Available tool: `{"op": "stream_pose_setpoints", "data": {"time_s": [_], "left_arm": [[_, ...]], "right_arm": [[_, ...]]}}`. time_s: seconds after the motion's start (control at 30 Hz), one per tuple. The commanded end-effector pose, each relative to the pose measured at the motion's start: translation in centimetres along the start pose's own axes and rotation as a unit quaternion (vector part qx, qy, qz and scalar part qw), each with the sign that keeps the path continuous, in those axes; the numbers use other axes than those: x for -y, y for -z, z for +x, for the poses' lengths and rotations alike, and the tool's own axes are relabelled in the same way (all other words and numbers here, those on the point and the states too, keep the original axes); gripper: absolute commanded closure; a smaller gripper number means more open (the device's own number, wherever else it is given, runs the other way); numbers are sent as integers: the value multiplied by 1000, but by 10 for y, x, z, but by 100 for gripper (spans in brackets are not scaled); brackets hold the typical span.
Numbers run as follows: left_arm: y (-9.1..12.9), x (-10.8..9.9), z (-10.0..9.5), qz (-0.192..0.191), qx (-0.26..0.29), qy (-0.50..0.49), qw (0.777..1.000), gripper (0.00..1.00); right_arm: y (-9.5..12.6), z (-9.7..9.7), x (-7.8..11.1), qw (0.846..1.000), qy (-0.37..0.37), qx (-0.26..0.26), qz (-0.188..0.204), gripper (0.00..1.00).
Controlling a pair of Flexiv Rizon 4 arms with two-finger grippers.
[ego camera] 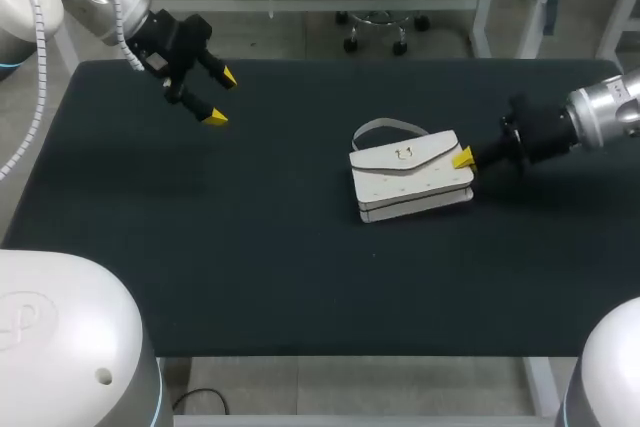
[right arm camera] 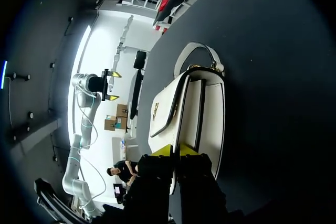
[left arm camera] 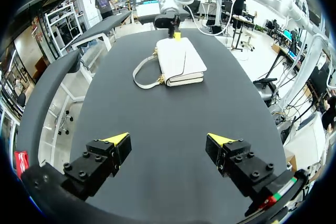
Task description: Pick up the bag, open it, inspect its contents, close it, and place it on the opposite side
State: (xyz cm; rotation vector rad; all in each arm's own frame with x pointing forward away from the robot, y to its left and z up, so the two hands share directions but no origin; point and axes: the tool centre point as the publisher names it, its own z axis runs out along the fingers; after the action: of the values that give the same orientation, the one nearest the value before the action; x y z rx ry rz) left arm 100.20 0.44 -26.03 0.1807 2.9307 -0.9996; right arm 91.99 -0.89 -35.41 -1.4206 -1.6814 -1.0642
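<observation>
Flat-lying white bag (ego camera: 410, 182), right pincer (right arm camera: 177, 150) clenched at its near end, seemingly on a thin edge, contact hidden, left pincer (left arm camera: 168, 140) released, bag well ahead.

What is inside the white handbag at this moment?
Nothing inside shows. The white handbag lies on the table with its flap down and the gold clasp on it, so any contents are covered.

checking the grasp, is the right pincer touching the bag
Touching. Right wrist view shows the bag pinched at its end by the right pincer.
</observation>
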Motion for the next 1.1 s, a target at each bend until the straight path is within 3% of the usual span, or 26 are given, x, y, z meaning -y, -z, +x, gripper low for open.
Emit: {"op": "stream_pose_setpoints", "data": {"time_s": [0.03,0.23,0.6,0.83,1.1], "left_arm": [[-1,0,0,1,1,0,1000,0],[-1,0,0,1,1,0,1000,0],[-1,0,0,1,1,0,1000,0],[-1,0,0,1,1,0,1000,0],[-1,0,0,1,1,0,1000,0]], "right_arm": [[-13,3,0,992,0,-8,-123,100],[-30,9,-12,992,2,-21,-124,100],[-61,10,-20,996,-21,-54,-67,100],[-71,17,-17,997,-20,-63,-45,100],[-84,15,-6,997,-24,-61,-52,100]]}}
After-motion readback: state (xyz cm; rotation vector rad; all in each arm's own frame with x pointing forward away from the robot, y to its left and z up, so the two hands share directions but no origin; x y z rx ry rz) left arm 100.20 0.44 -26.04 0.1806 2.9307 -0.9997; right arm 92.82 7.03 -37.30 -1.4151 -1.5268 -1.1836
